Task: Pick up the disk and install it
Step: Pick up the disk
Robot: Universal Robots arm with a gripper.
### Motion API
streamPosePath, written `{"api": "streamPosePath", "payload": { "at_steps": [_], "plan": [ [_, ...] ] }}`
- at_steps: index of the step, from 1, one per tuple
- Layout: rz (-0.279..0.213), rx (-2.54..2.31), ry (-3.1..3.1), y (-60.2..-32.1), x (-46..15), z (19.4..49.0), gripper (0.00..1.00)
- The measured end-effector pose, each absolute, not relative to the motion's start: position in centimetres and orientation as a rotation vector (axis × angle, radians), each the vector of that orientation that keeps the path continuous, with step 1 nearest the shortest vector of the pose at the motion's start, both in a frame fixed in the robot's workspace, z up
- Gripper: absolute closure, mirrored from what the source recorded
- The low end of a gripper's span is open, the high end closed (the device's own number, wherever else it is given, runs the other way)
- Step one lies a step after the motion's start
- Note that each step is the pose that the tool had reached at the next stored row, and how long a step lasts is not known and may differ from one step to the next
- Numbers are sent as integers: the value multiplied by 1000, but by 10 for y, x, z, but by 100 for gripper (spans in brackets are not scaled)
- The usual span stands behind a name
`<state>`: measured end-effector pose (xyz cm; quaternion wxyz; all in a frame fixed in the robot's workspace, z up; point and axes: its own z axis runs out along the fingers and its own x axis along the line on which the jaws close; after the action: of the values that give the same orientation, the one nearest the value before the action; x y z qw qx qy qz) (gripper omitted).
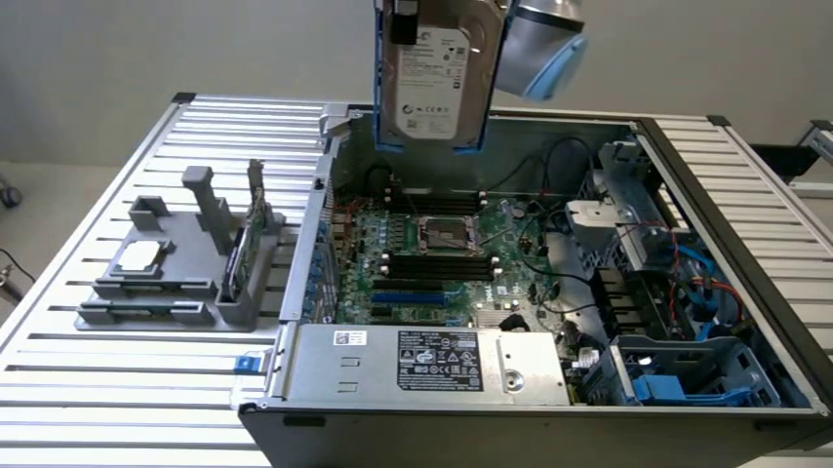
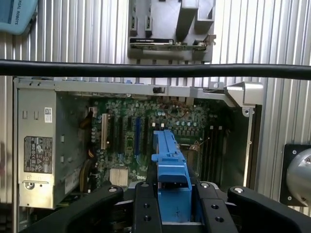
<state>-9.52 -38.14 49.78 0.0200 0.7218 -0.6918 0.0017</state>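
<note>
The slatted metal table (image 1: 117, 409) runs off the exterior view on all sides but the far one. On it sits the open computer case (image 1: 521, 439), whose six o'clock corner is clipped by the frame edge. Inside, the grey power-supply box (image 1: 423, 363) lies along the case's six o'clock wall. The motherboard (image 1: 436, 263) fills the middle and is partly masked by cables toward three o'clock. At nine o'clock from the case stands a grey fixture (image 1: 195, 292) with a small square chip (image 1: 140, 255) lying on it.

The disk (image 1: 436, 73) hangs upright in the air over the case's twelve o'clock wall, label toward the camera and blue rails down both sides. Its upper end is cut off.

In the wrist view the gripper (image 2: 177, 213) has its black fingers (image 2: 146, 206) closed on the disk, one each side of a blue rail. The fingertips themselves are in sight. A black cable (image 2: 155, 69) crosses that view, hiding a strip of the table.

The disk's white label carries print and possibly a barcode, too small to read. The power-supply sticker is equally illegible. A teal teach pendant (image 2: 17, 14) shows the word "ROBOTS".
</note>
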Motion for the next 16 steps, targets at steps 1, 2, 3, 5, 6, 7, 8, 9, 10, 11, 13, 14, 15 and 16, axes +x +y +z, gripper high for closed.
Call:
{"api": "streamPosePath", "payload": {
  "at_steps": [1,2,3,5,6,7,8,9,10,11,13,14,15,16],
  "plan": [
    [5,2239,-2146,-383,-91,498,67],
    [5,2239,-2146,-384,-87,498,67],
    [5,2239,-2146,-386,-82,498,67],
    [5,2239,-2146,-389,-73,498,67],
    [5,2239,-2146,-391,-69,498,67],
    [5,2239,-2146,-393,-64,498,67],
    [5,2239,-2146,-395,-60,498,67],
    [5,2239,-2146,-397,-55,498,67],
    [5,2239,-2146,-399,-51,498,67],
    [5,2239,-2146,-401,-46,498,67],
    [4,2239,-2145,-405,-37,498,67],
    [3,2238,-2145,-407,-33,498,67],
    [3,2238,-2145,-409,-29,498,67],
    [2,2238,-2144,-411,-25,498,67]
  ]
}}
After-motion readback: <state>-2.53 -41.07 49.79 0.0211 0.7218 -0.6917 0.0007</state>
